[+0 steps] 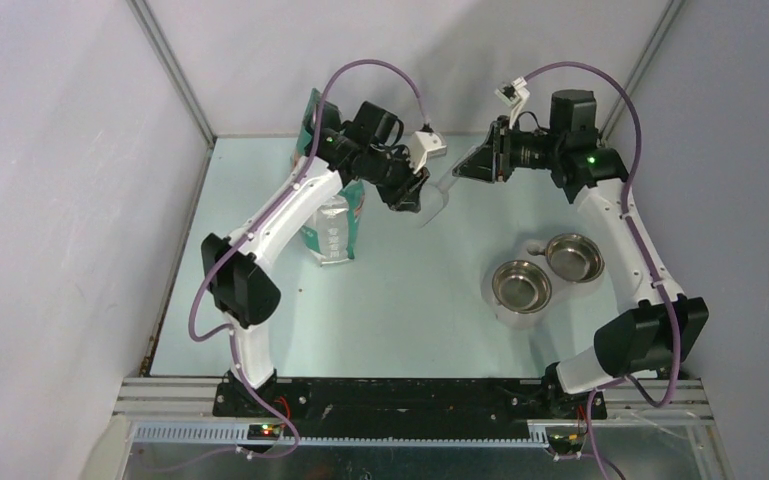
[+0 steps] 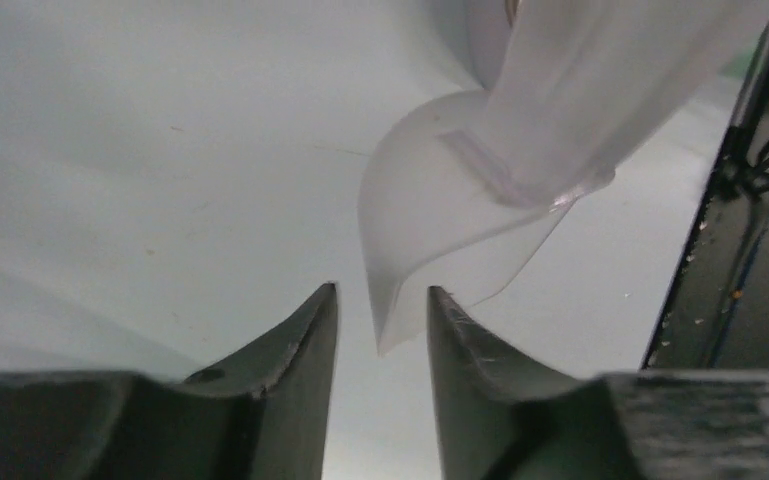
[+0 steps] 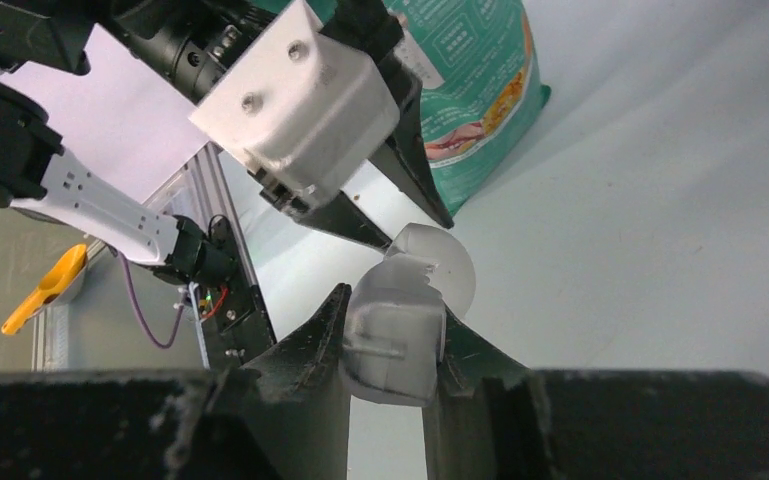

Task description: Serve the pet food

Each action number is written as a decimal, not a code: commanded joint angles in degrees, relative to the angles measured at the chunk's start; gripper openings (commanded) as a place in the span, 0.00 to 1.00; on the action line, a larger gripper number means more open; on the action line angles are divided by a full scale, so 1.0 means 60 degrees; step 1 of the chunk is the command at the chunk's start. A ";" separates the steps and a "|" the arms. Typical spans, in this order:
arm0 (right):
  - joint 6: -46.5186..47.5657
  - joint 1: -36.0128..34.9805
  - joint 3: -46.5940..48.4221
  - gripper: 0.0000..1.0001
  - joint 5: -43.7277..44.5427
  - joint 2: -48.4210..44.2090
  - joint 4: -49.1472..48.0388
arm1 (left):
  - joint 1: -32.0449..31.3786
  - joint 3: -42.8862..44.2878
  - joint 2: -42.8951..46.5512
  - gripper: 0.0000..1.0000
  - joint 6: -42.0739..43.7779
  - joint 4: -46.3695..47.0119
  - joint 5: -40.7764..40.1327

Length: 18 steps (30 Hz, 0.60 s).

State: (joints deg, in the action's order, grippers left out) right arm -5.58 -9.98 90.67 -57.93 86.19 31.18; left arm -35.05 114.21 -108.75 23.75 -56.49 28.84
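Right gripper is clamped on the clear scoop by its handle, near the table's far edge. Left gripper has its jaws slack either side of the scoop's rim, not pinching. Honestly can't tell where the pet food is.

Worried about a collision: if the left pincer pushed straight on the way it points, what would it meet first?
The scoop: its thin rim sits between the left pincer's open fingers, apparently touching neither. Beyond it only table shows, though depth is unclear.
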 commanded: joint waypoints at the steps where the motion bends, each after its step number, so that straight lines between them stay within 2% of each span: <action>1: -0.0558 0.0176 0.0227 0.00 0.0499 -0.0398 -0.0161 | 0.0157 0.0340 0.0698 0.53 -0.0459 0.0665 0.0052; 2: -0.0939 0.0237 0.0196 0.00 0.0449 -0.0389 -0.0233 | 0.0179 -0.0067 0.0987 0.59 -0.0684 0.1306 -0.0080; 7: -0.3198 0.0439 -0.0079 0.00 -0.0363 -0.0137 -0.1338 | 0.0079 -0.3237 0.3097 0.59 -0.1264 0.5917 -0.1202; 9: -0.3562 0.0463 -0.0075 0.00 -0.0496 -0.0020 -0.1563 | -0.0085 -0.3401 0.3228 0.58 -0.0962 0.6306 -0.1458; 13: -0.3951 0.0422 0.0162 0.00 -0.0701 0.0172 -0.1617 | -0.0164 -0.2452 0.2568 0.52 -0.0841 0.5711 -0.1325; 18: -0.4167 0.0369 0.0130 0.00 -0.0664 0.0229 -0.1617 | -0.0303 -0.2038 0.2301 0.47 -0.0966 0.5735 -0.1067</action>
State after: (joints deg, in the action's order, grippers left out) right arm -26.81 -7.40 90.13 -60.18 87.57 24.38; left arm -36.12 99.07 -93.56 18.87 -24.67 22.04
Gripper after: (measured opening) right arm 0.274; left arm 0.482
